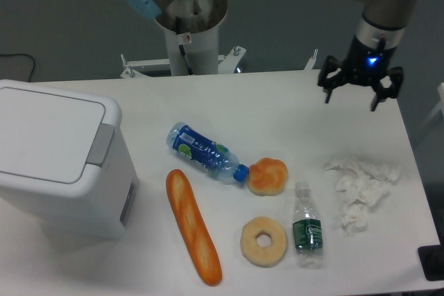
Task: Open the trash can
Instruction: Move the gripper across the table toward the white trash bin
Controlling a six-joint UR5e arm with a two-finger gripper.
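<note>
You see the end effector point(351, 97) above the far right part of the desk point(291, 112), with its two fingers point(328, 89) spread wide and nothing held between them. A blue light glows on the wrist just above the fingers.

The trash can point(59, 161) stands at the opposite side of the desk, far to the left of the end effector and nearer the camera. Its flat white lid point(45, 129) lies closed, and the grey push tab point(102, 143) sits at the lid's right edge, on the side facing the end effector. The end effector and the trash can are well apart, with no contact.

Between the two, nearer the camera than the end effector, you find:
- a blue-labelled bottle point(205, 152) lying on its side;
- a long baguette point(193, 227), left of and below that bottle;
- a round bun point(268, 176), touching or just beside the blue bottle's cap;
- a ring doughnut point(263, 242), below the bun;
- a green-labelled bottle point(306, 227), lying just right of the doughnut.

Below the end effector, toward the camera, crumpled white tissue point(361, 192) lies on the desk.
</note>
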